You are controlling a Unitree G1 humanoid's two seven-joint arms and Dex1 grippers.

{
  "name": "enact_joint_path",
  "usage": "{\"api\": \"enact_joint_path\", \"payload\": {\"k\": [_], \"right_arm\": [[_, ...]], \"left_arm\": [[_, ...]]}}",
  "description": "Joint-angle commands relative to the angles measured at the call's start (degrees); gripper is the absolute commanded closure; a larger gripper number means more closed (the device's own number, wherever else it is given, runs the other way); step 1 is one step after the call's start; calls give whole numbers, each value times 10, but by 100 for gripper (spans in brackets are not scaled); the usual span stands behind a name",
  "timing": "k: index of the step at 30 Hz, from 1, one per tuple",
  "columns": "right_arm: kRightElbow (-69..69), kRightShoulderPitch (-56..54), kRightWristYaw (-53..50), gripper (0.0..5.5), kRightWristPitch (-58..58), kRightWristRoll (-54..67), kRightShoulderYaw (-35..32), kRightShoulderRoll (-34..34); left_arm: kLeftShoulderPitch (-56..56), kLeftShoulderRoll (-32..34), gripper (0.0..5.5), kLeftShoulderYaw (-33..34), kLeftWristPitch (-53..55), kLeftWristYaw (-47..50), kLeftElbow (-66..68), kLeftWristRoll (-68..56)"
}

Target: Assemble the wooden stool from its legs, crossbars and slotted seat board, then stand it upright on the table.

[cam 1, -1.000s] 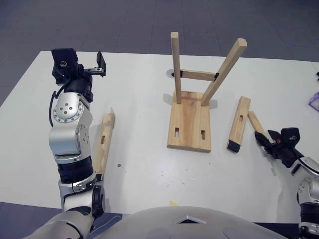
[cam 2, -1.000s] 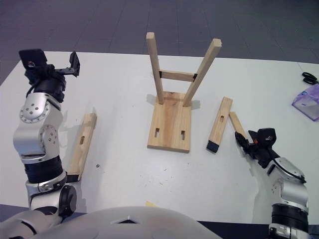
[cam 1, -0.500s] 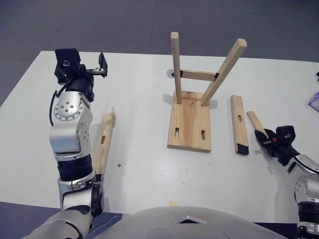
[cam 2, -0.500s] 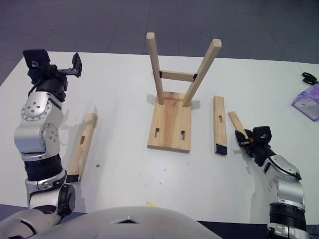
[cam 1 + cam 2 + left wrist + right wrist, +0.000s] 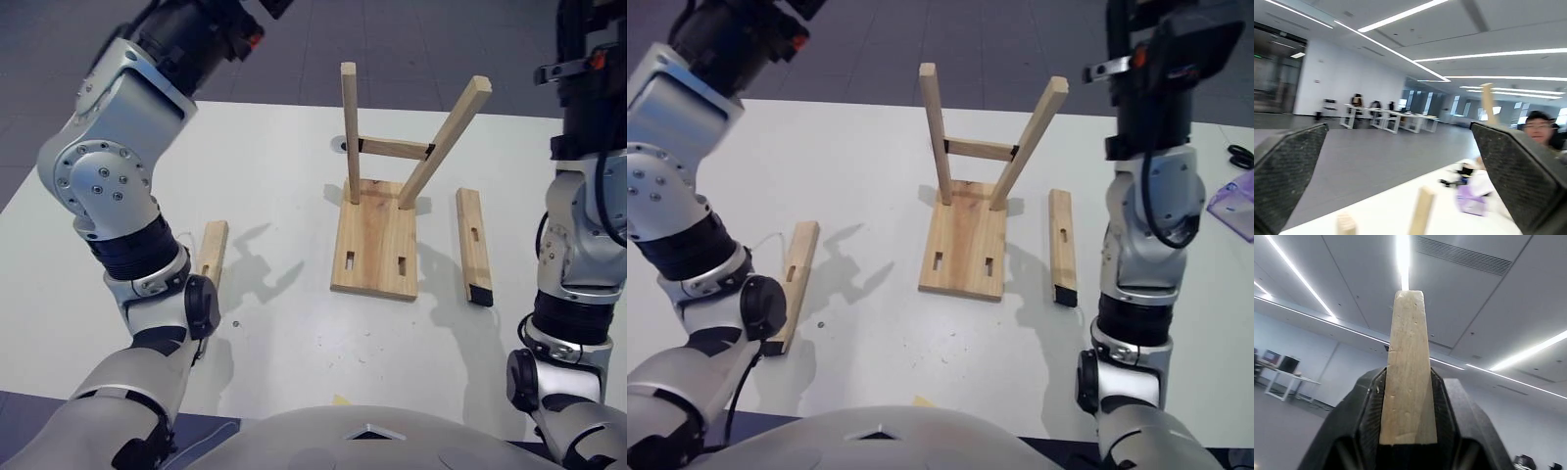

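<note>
Mid-frame, the seat board [image 5: 375, 245] lies slots-up awaiting the loose leg [image 5: 473, 245]; my right hand [image 5: 1406, 382] clamps the crossbar [image 5: 1406, 342] end-up for fitting, my left hand [image 5: 1400, 166] spread wide, free to steady.

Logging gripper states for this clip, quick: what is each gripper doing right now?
Left gripper: open, holding nothing.
Right gripper: shut on a wooden bar.

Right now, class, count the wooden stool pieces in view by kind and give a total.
Seat board: 1
Legs: 4, two standing in the board, two lying loose
Crossbars: 2, one fitted, one in the right gripper
Total: 7
</note>
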Motion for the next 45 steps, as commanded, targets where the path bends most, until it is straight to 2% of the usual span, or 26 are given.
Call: {"api": "enact_joint_path", "payload": {"k": [1, 5, 10, 20, 29, 35, 37, 42, 43, 45], "right_arm": [[-17, 8, 34, 418, 4, -2, 66, 31], [-35, 32, 47, 418, 7, -20, 113, 54], [-40, 42, 56, 418, 7, -42, 143, 69], [-39, 71, 77, 418, 18, -53, 175, 87], [-40, 74, 80, 418, 25, -57, 168, 93], [-37, 73, 85, 418, 27, -59, 165, 91], [-37, 75, 87, 418, 30, -59, 165, 91], [-35, 76, 93, 419, 41, -57, 168, 90], [-33, 76, 93, 382, 46, -57, 169, 92], [-30, 78, 88, 355, 56, -60, 168, 93]], "left_arm": [[12, -45, 10, 25, 28, 89, 9, -178], [15, -49, 10, 4, 15, 175, 23, -225], [15, -38, 10, -18, 5, 217, 21, -264], [16, -7, 178, -53, -20, 231, 11, -302], [54, 107, 336, -151, -54, 94, -40, -66], [61, 102, 445, -157, -82, 55, -30, -4], [60, 87, 481, -150, -78, 57, -29, -16], [48, 50, 505, -125, -81, 75, -27, -54], [42, 44, 506, -112, -85, 87, -20, -58], [35, 58, 506, -96, -100, 106, -2, -22]]}}
